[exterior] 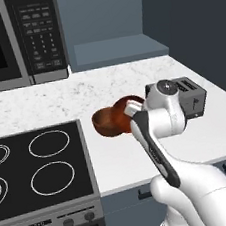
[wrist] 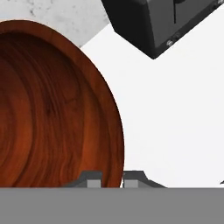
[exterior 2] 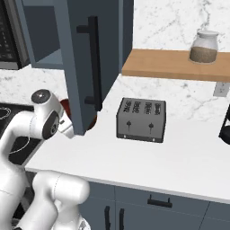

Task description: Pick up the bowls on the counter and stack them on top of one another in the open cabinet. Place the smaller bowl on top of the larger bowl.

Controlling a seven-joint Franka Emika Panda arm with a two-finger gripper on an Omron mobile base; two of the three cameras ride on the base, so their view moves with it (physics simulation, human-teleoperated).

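- In the hand view the gripper point(wrist: 111, 179) hangs low over a bowl, and its two dark fingertips point(wrist: 90, 179) stand on either side of the bowl's rim, one just inside the wall and one just outside it.
- The gap between the tips is narrow, about the width of the rim itself. Whether they already press on the wood cannot be told, since only the very ends of the tips rise above the bottom edge.
- The bowl under the hand has a glossy reddish-brown inside point(wrist: 48, 109), so it looks like the smaller bowl, though the close crop leaves that a judgement.
- From the left base view the larger bowl sits on the counter point(exterior: 48, 101), just right of the stovetop point(exterior: 39, 167). The larger bowl point(exterior: 106, 122) lies toward the stove, and the redder one point(exterior: 129, 104) shows above and in front of it, partly hidden by the arm.
- A toaster point(wrist: 157, 22) stands near the bowl on the far side of the rim, apart from it.
- The bowl is round, so no long axis matters. What counts is that the rim runs between the tips, with the bowl's body lying to the inner side of the hand.
- The open cabinet point(exterior: 119, 48) is up and behind the bowls, but the redder bowl would go first to the larger bowl on the counter, to be stacked in it.
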